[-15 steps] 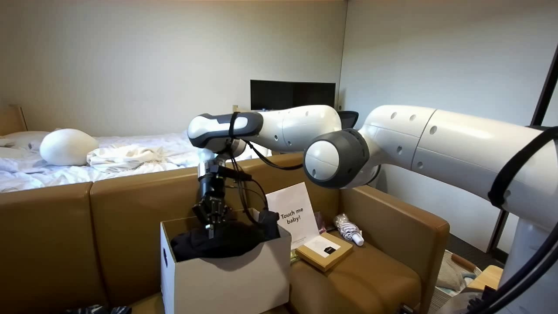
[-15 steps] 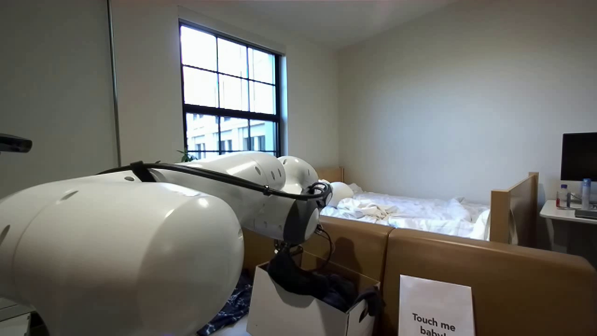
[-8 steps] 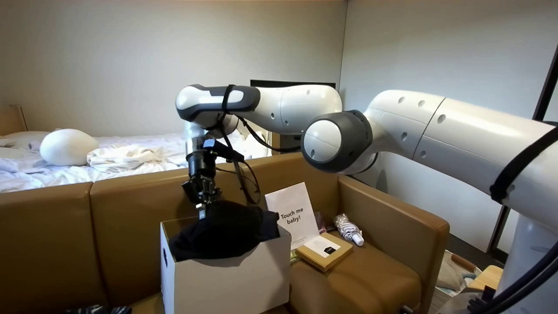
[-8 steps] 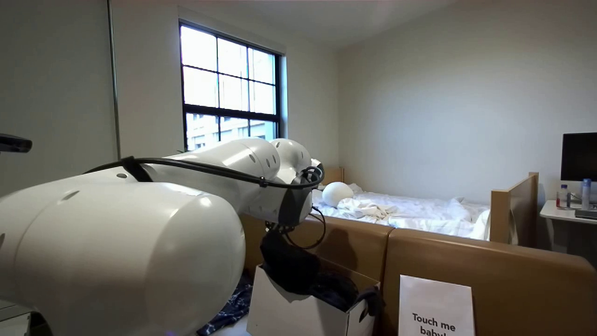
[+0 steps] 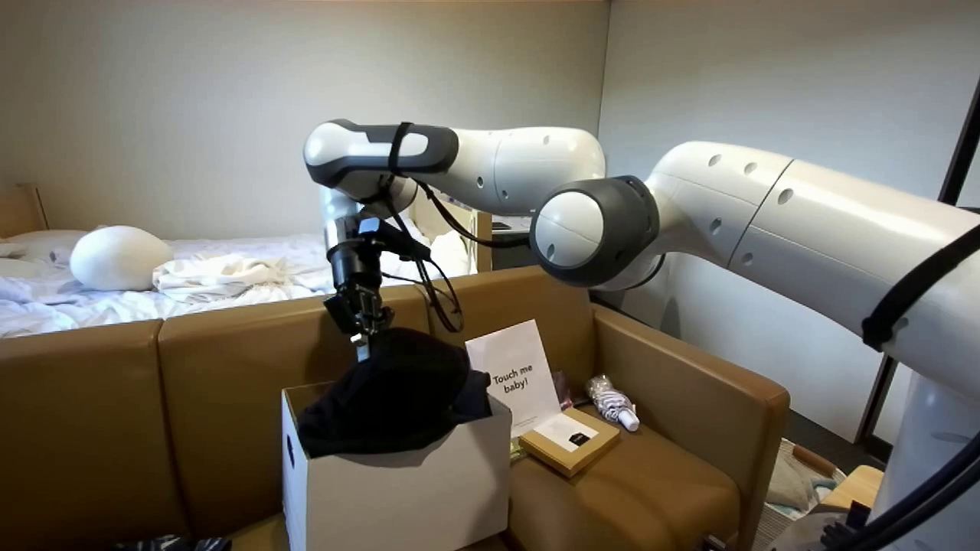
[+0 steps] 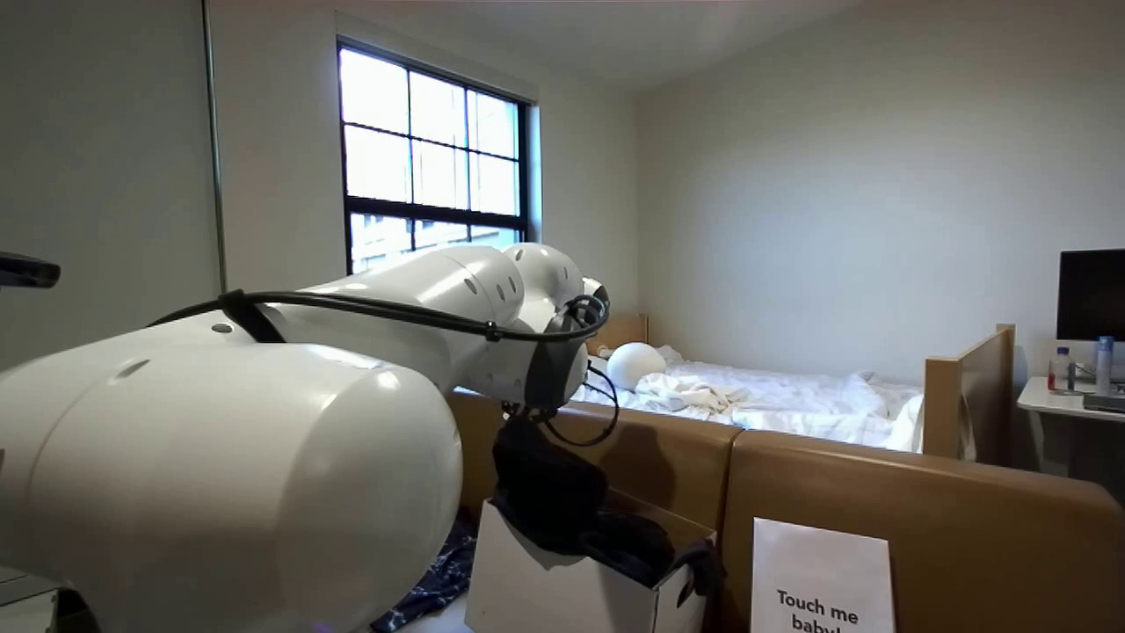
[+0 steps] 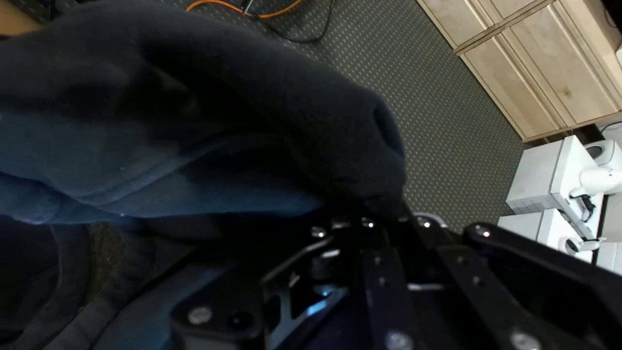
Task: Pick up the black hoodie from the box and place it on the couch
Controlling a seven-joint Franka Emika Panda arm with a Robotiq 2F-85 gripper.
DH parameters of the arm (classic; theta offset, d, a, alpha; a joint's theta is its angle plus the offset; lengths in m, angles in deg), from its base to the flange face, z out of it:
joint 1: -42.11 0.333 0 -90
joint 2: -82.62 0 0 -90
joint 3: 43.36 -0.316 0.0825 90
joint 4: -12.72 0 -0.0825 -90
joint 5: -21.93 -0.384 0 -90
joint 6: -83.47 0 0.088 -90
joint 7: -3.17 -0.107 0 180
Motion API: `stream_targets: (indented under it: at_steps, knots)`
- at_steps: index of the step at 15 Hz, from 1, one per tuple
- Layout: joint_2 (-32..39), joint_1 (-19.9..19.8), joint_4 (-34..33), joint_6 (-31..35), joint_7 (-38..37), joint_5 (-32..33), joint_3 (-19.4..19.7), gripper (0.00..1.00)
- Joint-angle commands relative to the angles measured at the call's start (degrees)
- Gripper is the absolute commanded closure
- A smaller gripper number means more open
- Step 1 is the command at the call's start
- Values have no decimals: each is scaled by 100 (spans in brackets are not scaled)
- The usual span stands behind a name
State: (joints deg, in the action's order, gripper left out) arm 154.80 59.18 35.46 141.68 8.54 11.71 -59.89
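There is one robot arm (image 5: 540,168) with one end effector (image 5: 368,337), one black hoodie (image 5: 394,390), one white box (image 5: 406,497) and one brown couch (image 5: 643,482). Besides these there are one small tan box (image 5: 572,454), one printed white sign (image 5: 517,375), one folded umbrella (image 5: 612,402), one bed (image 6: 809,407), one white rounded object (image 5: 121,258), one dark patterned cloth (image 6: 438,576), one window (image 6: 435,158) and one dark screen (image 6: 1094,294). In an exterior view, one desk (image 6: 1046,401) carries two bottles (image 6: 1104,365).

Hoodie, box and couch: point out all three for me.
Hoodie (image 5: 390,398), in an exterior view: on the middle of its bunched black fabric.
Box (image 5: 406,497), in an exterior view: on the white wall facing the camera.
Couch (image 5: 237,383), in an exterior view: on a brown back cushion.
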Motion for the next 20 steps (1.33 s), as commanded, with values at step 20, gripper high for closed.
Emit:
stream_targets:
  at_steps: [20]
  knots:
    - [-2001,316,-252,-186,-1389,456,1050,94]
